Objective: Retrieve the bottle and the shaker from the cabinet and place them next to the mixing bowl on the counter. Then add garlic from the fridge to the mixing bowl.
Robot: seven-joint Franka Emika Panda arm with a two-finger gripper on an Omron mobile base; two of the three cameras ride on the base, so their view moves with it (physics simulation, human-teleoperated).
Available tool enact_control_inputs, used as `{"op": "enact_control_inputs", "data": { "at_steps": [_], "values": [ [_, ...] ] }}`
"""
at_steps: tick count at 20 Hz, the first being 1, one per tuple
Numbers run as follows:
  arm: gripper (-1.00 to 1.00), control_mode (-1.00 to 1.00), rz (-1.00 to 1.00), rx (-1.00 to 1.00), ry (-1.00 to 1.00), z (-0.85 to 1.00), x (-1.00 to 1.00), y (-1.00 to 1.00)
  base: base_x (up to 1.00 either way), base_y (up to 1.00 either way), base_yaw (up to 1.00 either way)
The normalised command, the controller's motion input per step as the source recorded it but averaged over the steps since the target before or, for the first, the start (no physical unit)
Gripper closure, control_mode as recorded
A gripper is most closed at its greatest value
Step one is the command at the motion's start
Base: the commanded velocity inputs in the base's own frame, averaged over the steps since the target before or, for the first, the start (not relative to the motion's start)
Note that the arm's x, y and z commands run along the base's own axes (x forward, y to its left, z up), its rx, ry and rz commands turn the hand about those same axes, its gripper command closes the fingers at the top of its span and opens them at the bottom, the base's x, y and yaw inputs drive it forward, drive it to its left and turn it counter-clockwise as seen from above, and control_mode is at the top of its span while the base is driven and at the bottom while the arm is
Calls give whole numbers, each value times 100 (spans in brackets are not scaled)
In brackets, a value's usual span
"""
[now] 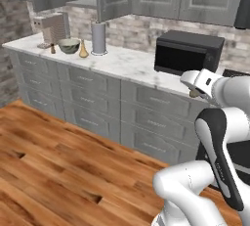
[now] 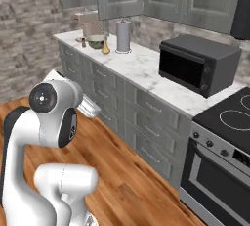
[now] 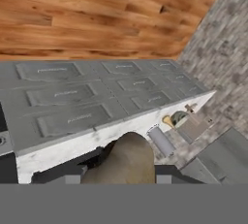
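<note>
A round green-grey mixing bowl (image 1: 69, 46) sits upper left on the bench; a pear-shaped tan bottle (image 1: 83, 50) and small brown shaker (image 1: 52, 49) flank it. A beige garlic bulb (image 3: 123, 162) fills the lower centre of the hand view.

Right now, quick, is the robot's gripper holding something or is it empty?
Gripper: closed on the garlic, a tan bulb held between its fingers.

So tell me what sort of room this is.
A rendered home kitchen: a marble counter over grey drawers, a black microwave on it, and a stove beside that.
</note>
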Motion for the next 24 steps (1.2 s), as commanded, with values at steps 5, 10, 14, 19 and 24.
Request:
{"op": "enact_control_inputs", "data": {
  "at_steps": [5,10,14,19,24],
  "values": [
    [100,100,0,0,0,0,0,0,66,40,0],
    [100,100,0,0,0,0,0,0,64,38,0],
    [100,100,0,0,0,0,0,0,65,40,0],
    [100,100,0,0,0,0,0,0,63,39,0],
    [100,100,0,0,0,0,0,0,58,32,-4]
  ]
}}
